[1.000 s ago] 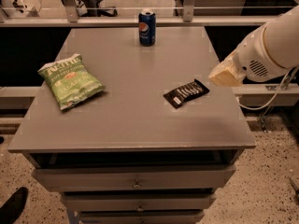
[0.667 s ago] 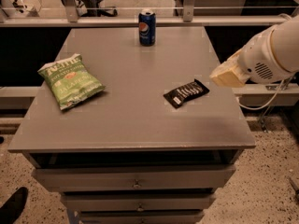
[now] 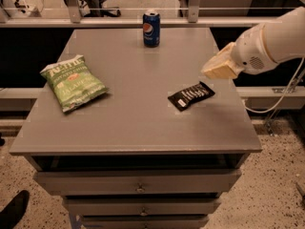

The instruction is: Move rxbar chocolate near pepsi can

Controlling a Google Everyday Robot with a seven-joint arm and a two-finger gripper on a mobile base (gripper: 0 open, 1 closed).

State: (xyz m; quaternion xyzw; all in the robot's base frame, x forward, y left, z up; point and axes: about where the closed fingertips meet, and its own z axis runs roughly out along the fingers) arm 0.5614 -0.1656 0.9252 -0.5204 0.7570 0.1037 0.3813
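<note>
Gripper [image 3: 215, 67] over right edge of table [image 3: 138, 128], just behind rxbar chocolate [image 3: 190, 96]

Arm [image 3: 281, 35] at the right edge
White, it sloped down leftward, with the tan gripper [image 3: 217, 67] at its lower end

The table [image 3: 143, 128] is grey. The rxbar chocolate [image 3: 190, 95] is black with pale lettering. The pepsi can [image 3: 151, 28] is blue with a red-white-blue logo. The chip bag [image 3: 74, 82] is green. The gripper [image 3: 215, 69], just above-right of the rxbar chocolate, is cream.
</note>
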